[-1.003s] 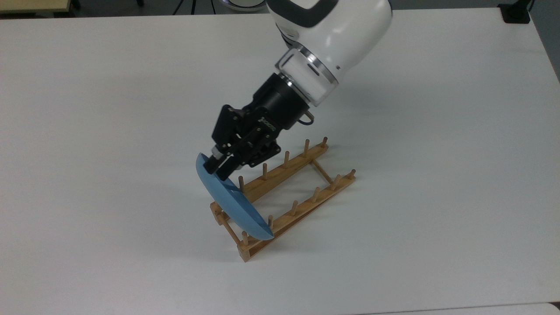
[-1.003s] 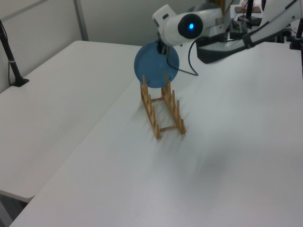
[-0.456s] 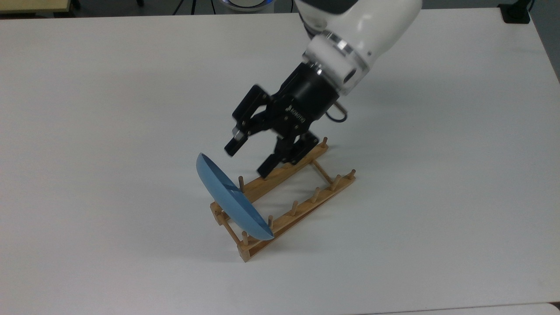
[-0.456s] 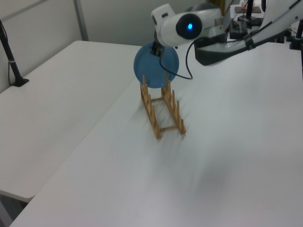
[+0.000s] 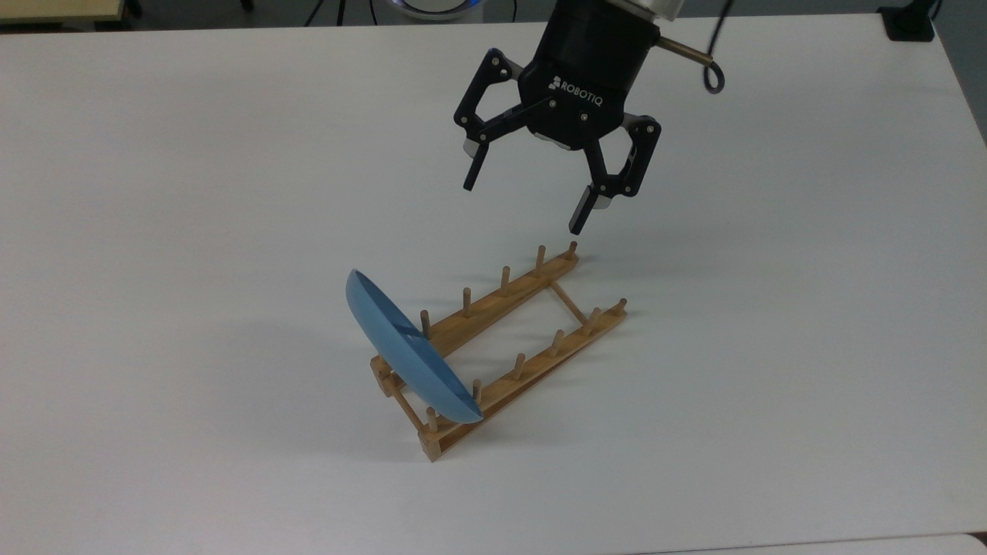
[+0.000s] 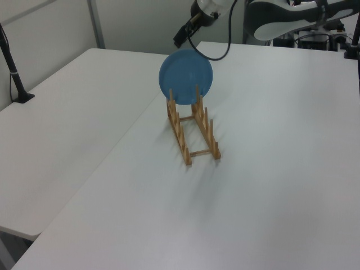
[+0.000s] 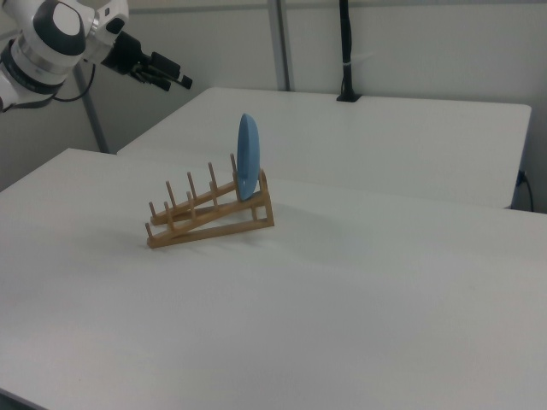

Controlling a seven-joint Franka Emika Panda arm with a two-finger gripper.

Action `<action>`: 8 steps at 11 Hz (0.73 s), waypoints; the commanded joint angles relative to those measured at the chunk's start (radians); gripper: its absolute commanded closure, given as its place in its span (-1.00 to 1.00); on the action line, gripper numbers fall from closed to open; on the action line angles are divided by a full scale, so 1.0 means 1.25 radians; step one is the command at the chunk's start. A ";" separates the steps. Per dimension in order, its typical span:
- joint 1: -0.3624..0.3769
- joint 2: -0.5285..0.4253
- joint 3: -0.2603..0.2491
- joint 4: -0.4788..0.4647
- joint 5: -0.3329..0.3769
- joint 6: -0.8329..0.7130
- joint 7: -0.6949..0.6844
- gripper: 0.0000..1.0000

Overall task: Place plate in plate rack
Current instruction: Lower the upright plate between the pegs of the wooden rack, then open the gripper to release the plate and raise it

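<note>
So the claw point(image 5: 524, 202) is hanging up in the air with its two black fingers spread wide and nothing between them, well above the white table point(image 5: 154, 193). In the top view it's sitting above the far end of the rack, up and to the top view's right of the plate. In the right view it's off at the right view's upper left point(image 7: 164, 75), well apart from everything.

The plate point(image 5: 405, 351) is already in the rack point(image 5: 509, 339), standing on edge and leaning a bit between the pegs at the rack's near end, which is the lower-left end in the top view. From the claw it's lying down and toward the top view's left, along the rack's long axis. I'm guessing the job is basically done and the arm is only needing to be kept clear of the plate's top edge, since a bump there would probably be tipping it.

Materials: the plate is looking like smooth plain light-blue plastic or glazed stuff, round and shallow with a raised rim. The rack is light wood, two long rails with thin crossbars and round upright pegs. The table is matte white and flat
</note>
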 commanded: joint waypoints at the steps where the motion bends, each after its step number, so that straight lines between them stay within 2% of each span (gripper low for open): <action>1: -0.160 -0.144 0.058 -0.055 0.566 -0.249 -0.224 -1.00; 2: -0.205 -0.160 0.057 -0.056 0.647 -0.326 -0.329 -1.00; 3: -0.235 -0.170 0.052 -0.060 0.681 -0.390 -0.406 -1.00; 5: -0.271 -0.172 0.047 -0.060 0.677 -0.440 -0.434 -1.00; 7: -0.265 -0.170 0.047 -0.052 0.657 -0.433 -0.434 -1.00; 8: -0.261 -0.168 0.047 -0.051 0.629 -0.429 -0.433 -1.00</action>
